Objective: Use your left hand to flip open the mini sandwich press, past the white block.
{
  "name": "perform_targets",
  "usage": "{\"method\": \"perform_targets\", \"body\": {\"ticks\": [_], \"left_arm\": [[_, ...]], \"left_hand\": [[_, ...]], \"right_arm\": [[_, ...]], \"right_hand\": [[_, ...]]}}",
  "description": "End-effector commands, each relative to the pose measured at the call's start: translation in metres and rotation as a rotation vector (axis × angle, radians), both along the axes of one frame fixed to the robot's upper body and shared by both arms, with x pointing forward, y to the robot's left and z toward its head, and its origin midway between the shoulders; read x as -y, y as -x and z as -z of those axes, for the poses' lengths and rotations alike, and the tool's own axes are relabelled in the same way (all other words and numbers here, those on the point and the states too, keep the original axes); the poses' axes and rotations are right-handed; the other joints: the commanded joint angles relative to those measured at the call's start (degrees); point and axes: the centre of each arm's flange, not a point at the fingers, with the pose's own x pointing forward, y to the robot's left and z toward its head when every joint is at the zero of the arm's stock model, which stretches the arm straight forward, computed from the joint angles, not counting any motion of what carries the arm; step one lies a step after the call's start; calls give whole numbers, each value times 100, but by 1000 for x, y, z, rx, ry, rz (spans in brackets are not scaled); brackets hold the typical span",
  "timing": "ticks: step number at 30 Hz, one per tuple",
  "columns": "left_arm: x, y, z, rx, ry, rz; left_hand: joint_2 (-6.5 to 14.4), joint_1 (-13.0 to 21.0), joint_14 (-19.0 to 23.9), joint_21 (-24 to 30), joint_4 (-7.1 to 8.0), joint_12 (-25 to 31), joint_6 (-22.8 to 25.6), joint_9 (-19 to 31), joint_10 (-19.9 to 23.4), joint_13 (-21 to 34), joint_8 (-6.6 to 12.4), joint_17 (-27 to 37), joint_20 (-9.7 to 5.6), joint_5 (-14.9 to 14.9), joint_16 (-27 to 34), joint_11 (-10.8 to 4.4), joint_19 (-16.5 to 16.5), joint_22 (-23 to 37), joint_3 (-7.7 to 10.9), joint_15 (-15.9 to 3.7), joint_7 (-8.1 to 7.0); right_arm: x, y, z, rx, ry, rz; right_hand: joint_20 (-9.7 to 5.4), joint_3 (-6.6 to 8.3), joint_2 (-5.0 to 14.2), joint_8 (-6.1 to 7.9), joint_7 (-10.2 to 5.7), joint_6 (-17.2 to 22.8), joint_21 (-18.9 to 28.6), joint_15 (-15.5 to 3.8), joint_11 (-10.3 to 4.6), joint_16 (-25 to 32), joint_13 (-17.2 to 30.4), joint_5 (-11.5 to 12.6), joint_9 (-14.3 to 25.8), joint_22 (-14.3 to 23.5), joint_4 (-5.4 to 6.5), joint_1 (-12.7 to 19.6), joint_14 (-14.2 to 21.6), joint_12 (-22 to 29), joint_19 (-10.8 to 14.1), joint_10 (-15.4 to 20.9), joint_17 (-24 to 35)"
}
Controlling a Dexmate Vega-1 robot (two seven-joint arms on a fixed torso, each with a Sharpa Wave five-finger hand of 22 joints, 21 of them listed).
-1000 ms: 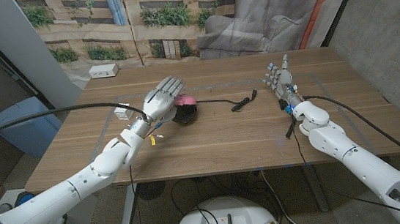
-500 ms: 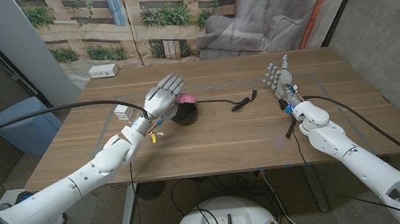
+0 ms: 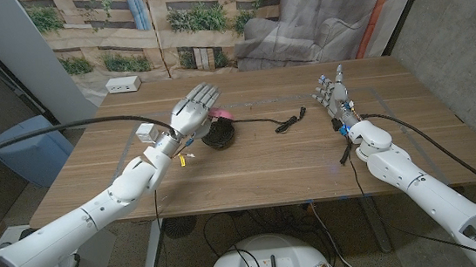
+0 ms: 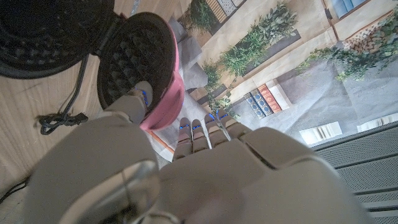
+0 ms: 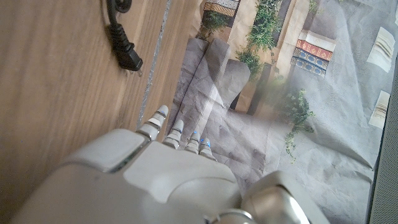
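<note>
Your left hand (image 3: 193, 109) covers much of the mini sandwich press (image 3: 220, 133) near the table's (image 3: 267, 166) middle; its pink lid (image 4: 166, 74) stands raised, fingers spread, holding nothing. Your right hand (image 3: 334, 95) stands upright near the right edge, fingers apart.

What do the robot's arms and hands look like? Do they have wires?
Both arms are smooth, white and rounded. The left hand and right hand are pale grey, with small blue marks on the fingers. A black cable runs along each arm, and coloured wires show at the left wrist.
</note>
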Motion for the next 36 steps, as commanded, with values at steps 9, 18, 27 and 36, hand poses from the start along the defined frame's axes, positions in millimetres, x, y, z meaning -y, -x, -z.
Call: {"method": "perform_targets", "body": {"ticks": [9, 18, 27, 36], "left_arm": [[2, -11, -16, 31, 18, 9], [12, -16, -20, 36, 21, 30], [21, -22, -24, 31, 15, 51], [27, -29, -27, 28, 5, 59]], "left_hand": [[5, 78, 46, 17, 2, -31, 62, 13, 25, 24, -39, 11, -241, -9, 2, 4, 62, 9, -30, 14, 21], [10, 88, 45, 16, 2, -31, 72, 13, 24, 24, -42, 11, -242, -9, 1, 8, 63, 9, -48, 14, 8], [15, 101, 46, 17, 0, -33, 80, 13, 19, 23, -47, 11, -235, -9, 1, -1, 67, 9, -71, 13, -5], [16, 115, 42, 15, -2, -36, 84, 13, 12, 24, -52, 11, -246, -7, 0, -1, 66, 9, -95, 19, -4]], "right_arm": [[0, 0, 0, 0, 0, 0], [0, 0, 0, 0, 0, 0], [0, 0, 0, 0, 0, 0], [0, 0, 0, 0, 0, 0]], "right_hand": [[32, -41, 513, 26, -8, -26, 25, -116, -2, 17, 33, 42, 29, 23, 9, 19, -50, 32, -8, -47, 21], [34, -40, 514, 24, -5, -33, 25, -108, -3, 18, 33, 42, 29, 23, 9, 19, -47, 31, -9, -51, 21], [36, -41, 513, 26, -4, -28, 24, -109, 3, 17, 33, 41, 29, 23, 9, 19, -50, 31, -10, -50, 21], [33, -41, 512, 24, -4, -32, 25, -117, 3, 17, 33, 41, 29, 23, 9, 19, -49, 32, -8, -48, 21]]}}
